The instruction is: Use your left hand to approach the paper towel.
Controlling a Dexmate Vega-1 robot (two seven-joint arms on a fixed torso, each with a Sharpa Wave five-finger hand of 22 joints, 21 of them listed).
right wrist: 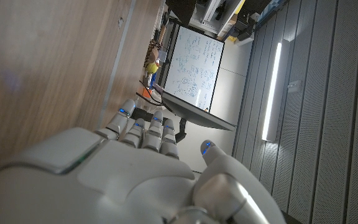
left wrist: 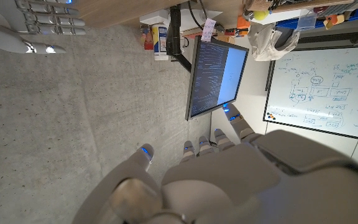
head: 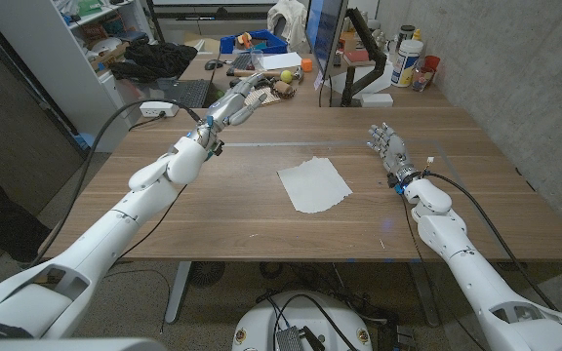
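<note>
Head view: a paper towel [head: 313,184] lies flat mid-desk [head: 222,210]. The left hand [head: 239,101] hovers near the far edge, fingers spread, empty. The right hand [head: 386,148] waits toward the right edge, fingers spread.

Left wrist view: the monitor [left wrist: 215,76] stands ahead, so a careless swing could strike it.

Right wrist view: empty fingers [right wrist: 143,129] extended.

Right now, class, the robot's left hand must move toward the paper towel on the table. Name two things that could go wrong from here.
1. The left hand is raised near the table's far edge, beside the laptop and clutter; swinging away, it might knock them.
2. The paper towel lies flat and loose mid-table; a low sweep could push or crumple it.
</note>
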